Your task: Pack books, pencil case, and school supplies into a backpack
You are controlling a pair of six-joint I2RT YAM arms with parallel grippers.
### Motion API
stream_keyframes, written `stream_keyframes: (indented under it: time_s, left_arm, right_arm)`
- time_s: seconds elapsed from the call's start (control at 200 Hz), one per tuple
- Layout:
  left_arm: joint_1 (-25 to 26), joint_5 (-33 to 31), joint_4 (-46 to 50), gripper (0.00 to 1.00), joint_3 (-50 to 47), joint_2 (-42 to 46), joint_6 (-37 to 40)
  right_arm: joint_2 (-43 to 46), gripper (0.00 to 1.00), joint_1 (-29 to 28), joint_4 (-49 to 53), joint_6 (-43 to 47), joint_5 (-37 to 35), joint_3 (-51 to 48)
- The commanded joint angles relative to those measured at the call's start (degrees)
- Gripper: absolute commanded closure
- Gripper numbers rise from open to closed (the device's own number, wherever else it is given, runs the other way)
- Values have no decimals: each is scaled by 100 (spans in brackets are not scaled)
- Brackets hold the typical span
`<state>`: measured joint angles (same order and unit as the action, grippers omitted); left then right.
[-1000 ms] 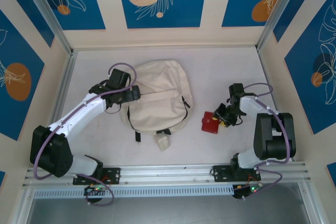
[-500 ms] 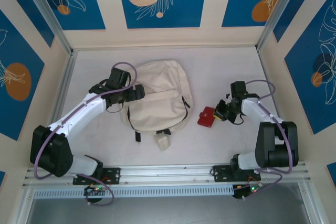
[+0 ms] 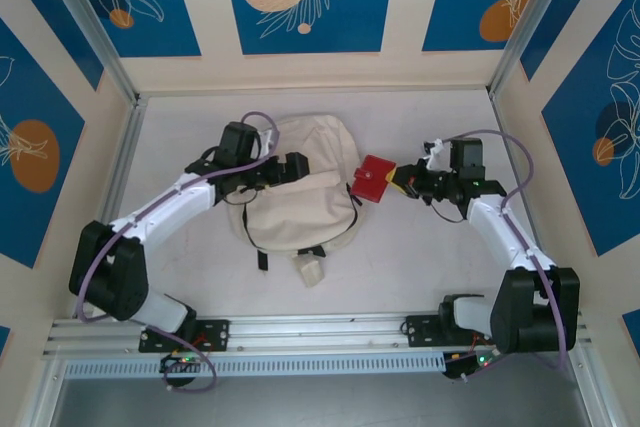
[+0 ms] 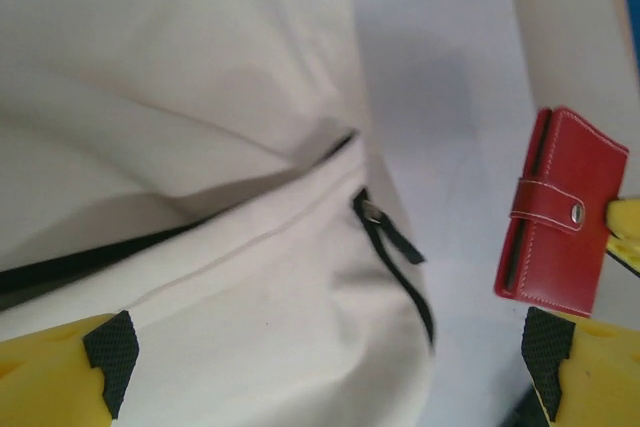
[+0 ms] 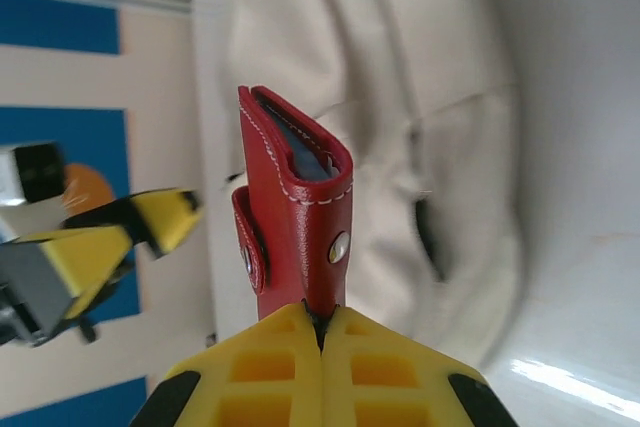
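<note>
backpack cut off at frame edges — red case base hidden between right fingers

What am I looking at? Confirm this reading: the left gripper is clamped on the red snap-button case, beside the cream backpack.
One thing is wrong: the arm. The right gripper is clamped on the red snap-button case, beside the cream backpack. The right wrist view shows the case pinched in it. The left gripper stands open over the backpack.
</note>
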<state>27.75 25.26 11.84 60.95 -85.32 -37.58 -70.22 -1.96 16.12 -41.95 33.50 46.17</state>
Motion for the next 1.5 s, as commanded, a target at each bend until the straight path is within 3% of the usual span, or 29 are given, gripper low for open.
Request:
stream_keyframes:
  time_s: [0.0,0.21,0.365,0.47,0.545,0.59,0.73,0.83,0.9,1.18,1.23,1.32,1.385,1.495]
  left_arm:
    - [185,856,-888,0,152,-268,-493]
    - [237,1672,-2184,0,176,-633,-1349]
    - [344,1770,-2276,4,312,-801,-1380]
    - [343,1831,-2345,20,308,-837,-1405]
    - [342,1869,-2566,38,241,-831,-1506]
    - [339,1816,-2624,42,199,-812,-1543]
    - [345,1816,-2732,66,183,-802,-1605]
    - [345,1883,-2995,80,148,-813,-1754]
    - [342,1957,-3264,86,128,-844,-1916]
    - [315,1800,-3363,89,172,-881,-2226]
    - [298,1782,-3323,89,168,-898,-2252]
    - [250,1733,-3162,86,154,-912,-2236]
    - [208,1695,-2886,79,169,-907,-2120]
    - [152,1092,-1409,50,399,-764,-1270]
  right_arm:
    - [-189,98,-347,-768,-478,886,246]
    - [-701,98,-874,-1371,-857,1197,488]
    - [-989,97,-1058,-1903,-1170,1286,524]
    - [-1097,97,-1083,-2193,-1314,1317,516]
    - [-1168,97,-1096,-2250,-1360,1347,533]
    - [-1219,96,-1098,-2273,-1391,1401,544]
    - [-1345,91,-1101,-2276,-1432,1483,542]
    - [-1422,68,-1163,-2476,-1515,1724,507]
    - [-1494,57,-1288,-2725,-1577,1911,513]
    - [-1575,54,-1391,-3165,-1836,1906,455]
    - [-1557,57,-1379,-3202,-1848,1904,448]
    - [-1477,73,-1327,-3190,-1865,1816,421]
    - [-1435,89,-1263,-3048,-1798,1761,458]
    - [-1348,94,-1144,-2625,-1615,1610,507]
